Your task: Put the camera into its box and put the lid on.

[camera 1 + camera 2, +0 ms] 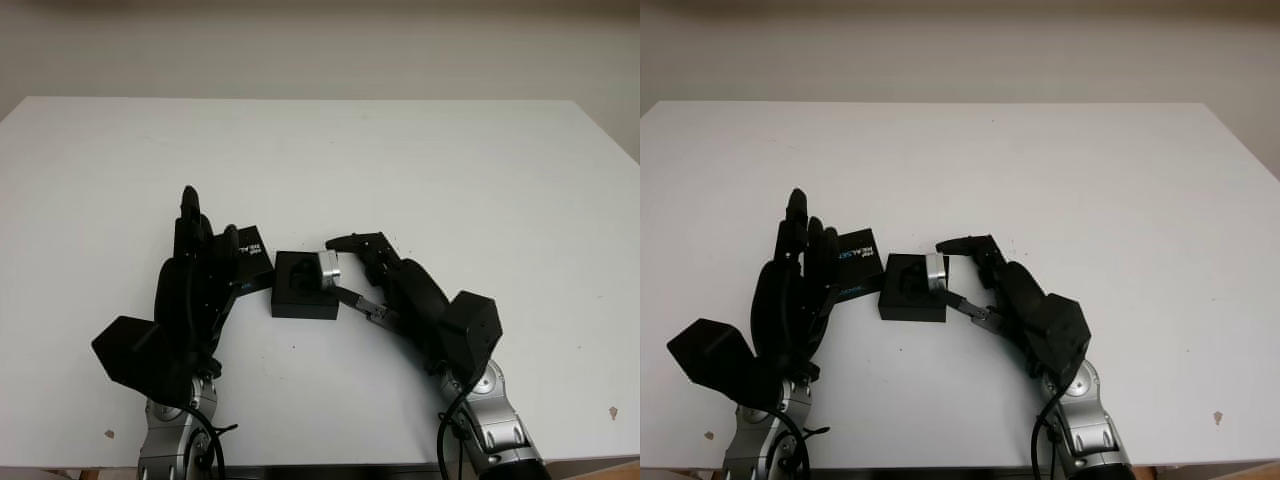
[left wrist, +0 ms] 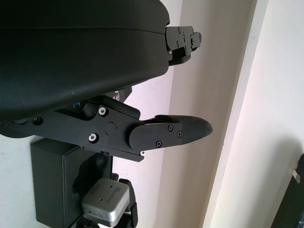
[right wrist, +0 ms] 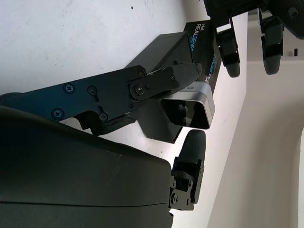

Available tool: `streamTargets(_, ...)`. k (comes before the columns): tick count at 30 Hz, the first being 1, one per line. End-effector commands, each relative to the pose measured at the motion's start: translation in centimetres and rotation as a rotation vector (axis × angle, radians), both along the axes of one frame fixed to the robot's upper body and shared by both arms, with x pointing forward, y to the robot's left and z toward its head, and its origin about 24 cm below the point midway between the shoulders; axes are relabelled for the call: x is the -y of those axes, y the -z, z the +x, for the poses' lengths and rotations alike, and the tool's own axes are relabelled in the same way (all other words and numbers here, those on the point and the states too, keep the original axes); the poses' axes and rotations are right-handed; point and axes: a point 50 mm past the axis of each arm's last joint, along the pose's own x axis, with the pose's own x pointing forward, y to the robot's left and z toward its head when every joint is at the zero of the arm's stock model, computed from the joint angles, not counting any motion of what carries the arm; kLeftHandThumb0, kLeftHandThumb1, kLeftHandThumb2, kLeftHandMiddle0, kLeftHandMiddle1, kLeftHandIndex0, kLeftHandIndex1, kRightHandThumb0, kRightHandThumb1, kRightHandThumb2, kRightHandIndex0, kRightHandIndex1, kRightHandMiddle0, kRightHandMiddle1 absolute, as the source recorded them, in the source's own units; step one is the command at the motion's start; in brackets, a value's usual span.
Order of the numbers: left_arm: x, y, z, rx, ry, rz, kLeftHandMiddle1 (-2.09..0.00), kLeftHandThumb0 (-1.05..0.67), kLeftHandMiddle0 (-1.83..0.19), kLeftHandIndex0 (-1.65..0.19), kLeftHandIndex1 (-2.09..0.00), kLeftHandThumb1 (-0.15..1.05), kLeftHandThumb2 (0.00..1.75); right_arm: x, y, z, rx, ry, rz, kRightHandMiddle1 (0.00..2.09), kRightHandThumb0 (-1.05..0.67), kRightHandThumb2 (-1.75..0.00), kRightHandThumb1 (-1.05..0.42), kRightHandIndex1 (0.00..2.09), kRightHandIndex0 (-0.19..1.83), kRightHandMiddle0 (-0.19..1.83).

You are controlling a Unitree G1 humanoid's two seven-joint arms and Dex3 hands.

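Right hand [image 1: 345, 265] grips the camera [image 1: 329, 268] over the open box [image 1: 303, 287] beneath its fingers, not yet seated; lid [image 1: 856, 262] lies by the open left hand [image 1: 195, 270], still to fit

A white table [image 1: 420, 170] is spreading across the room, its far edge sitting near a pale wall [image 1: 320, 45]; a few small dark specks [image 1: 613, 412] are marking the tabletop toward its near right corner.
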Motion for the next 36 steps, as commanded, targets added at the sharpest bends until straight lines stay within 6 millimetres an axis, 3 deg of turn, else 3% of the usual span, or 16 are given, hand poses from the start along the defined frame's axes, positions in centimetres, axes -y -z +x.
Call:
streamTargets(1,0.22,-0.01,0.14,-0.001,0.008,-0.007,-0.05,-0.54,0.05,0.09,-0.05,1.05,0.43,-0.13,-0.17,0.21,0.012,-0.016,-0.004,1.37,-0.48,-0.06,-1.02,0.06,-0.05,-0.16)
streamTargets(11,0.27,0.02,0.16,0.003,0.01,-0.008,-0.05,-0.53,0.06,0.1,-0.05,1.05,0.43,-0.3,-0.27,0.25,0.03,-0.048,-0.013,1.48,-0.46,-0.05,-1.02,0.07,-0.03,-0.12)
streamTargets(22,0.27,0.08,0.2,0.002,0.007,-0.012,-0.06,-0.54,0.05,0.08,-0.06,1.05,0.42,-0.48,-0.03,0.29,0.023,-0.032,0.029,1.91,-0.39,-0.1,-1.05,0.08,0.03,-0.02)
streamTargets(32,0.33,0.12,0.16,0.004,0.012,-0.012,-0.05,-0.54,0.05,0.09,-0.05,1.05,0.43,-0.49,0.06,0.21,0.028,-0.01,0.002,1.94,-0.38,-0.1,-1.05,0.11,0.09,-0.02)
streamTargets(36,0.39,0.15,0.17,0.004,0.013,-0.018,-0.05,-0.54,0.05,0.09,-0.05,1.05,0.42,-0.39,-0.79,0.36,0.033,-0.001,-0.02,1.92,-0.4,-0.1,-1.05,0.12,0.11,-0.02)
